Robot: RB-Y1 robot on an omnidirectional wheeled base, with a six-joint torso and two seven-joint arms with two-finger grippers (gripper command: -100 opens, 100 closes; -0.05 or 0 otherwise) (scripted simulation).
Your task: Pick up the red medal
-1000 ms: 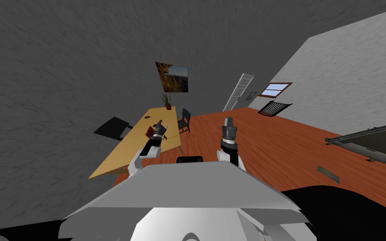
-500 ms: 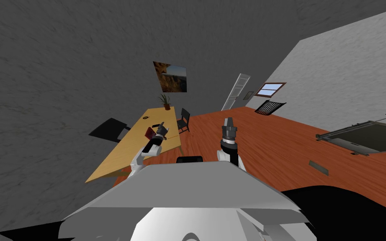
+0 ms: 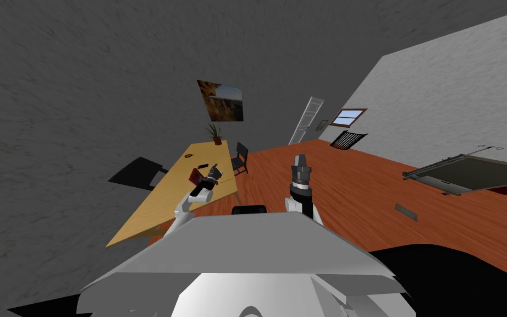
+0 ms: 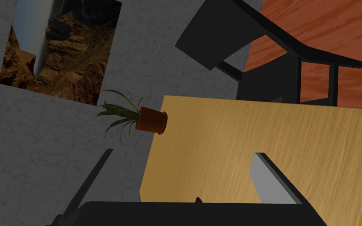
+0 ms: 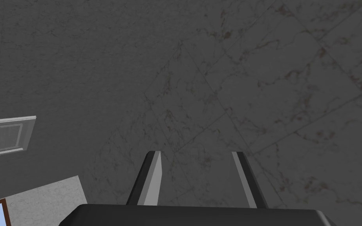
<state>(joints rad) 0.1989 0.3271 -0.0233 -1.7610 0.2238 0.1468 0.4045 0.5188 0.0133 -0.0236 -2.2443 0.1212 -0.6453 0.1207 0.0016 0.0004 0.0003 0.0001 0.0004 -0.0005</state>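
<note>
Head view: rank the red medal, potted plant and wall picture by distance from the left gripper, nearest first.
1. red medal: on the table, right beside the left gripper, on its outer side.
2. potted plant: at the table's far end, ahead of the gripper.
3. wall picture: hung behind and above the potted plant, farthest.

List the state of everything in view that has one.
left gripper: open, holding nothing, over the table.
right gripper: open, holding nothing, raised off the table's side.
red medal: lying on the table beside the left gripper, not gripped.
potted plant: upright at the table's far end.
chair: upright, next to the table.
door: closed.
</note>
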